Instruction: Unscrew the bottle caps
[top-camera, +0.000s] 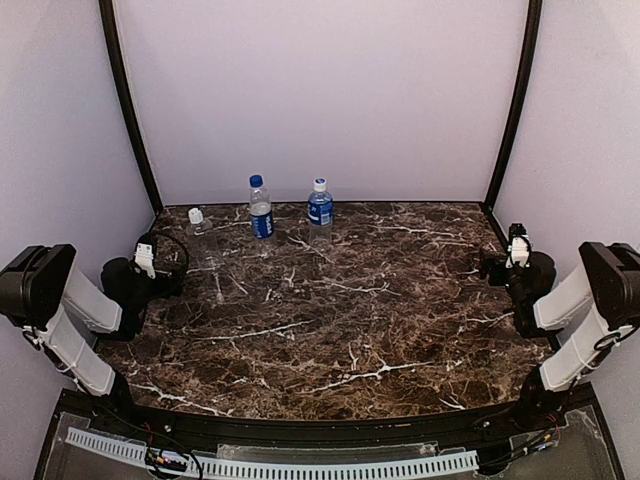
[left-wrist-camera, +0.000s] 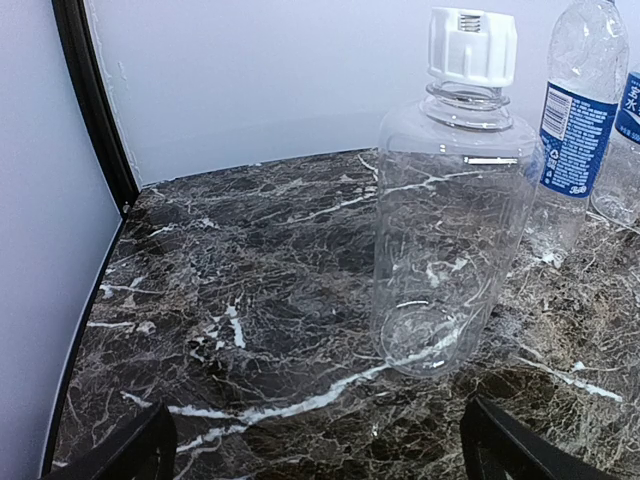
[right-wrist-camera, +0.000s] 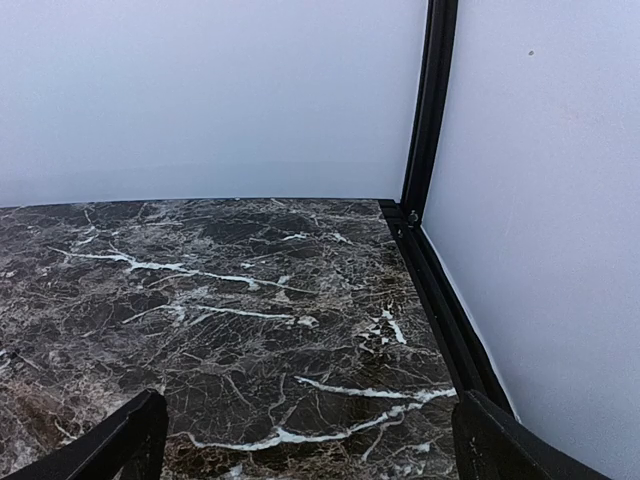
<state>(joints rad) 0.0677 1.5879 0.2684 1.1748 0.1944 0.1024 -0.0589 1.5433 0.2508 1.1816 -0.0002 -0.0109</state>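
Observation:
Three bottles stand upright at the back of the table. An unlabelled clear bottle (top-camera: 202, 240) carries a white cap (top-camera: 196, 215). A blue-labelled bottle (top-camera: 261, 215) has a white cap (top-camera: 256, 181). The Pepsi bottle (top-camera: 320, 210) has a blue cap (top-camera: 320, 185). My left gripper (top-camera: 172, 268) is open, low by the left wall, a short way from the clear bottle. In the left wrist view this clear bottle (left-wrist-camera: 450, 230) and its white cap (left-wrist-camera: 472, 45) stand ahead, right of the open left gripper (left-wrist-camera: 325, 450). My right gripper (top-camera: 505, 262) is open at the right edge, far from the bottles.
The marble table (top-camera: 340, 320) is enclosed by pale walls with black corner posts (top-camera: 130, 110). The right wrist view shows only marble table (right-wrist-camera: 220, 300), a black post (right-wrist-camera: 432, 110) and the right wall behind the open right gripper (right-wrist-camera: 310, 450). A blue-labelled bottle (left-wrist-camera: 575, 120) stands behind the clear one.

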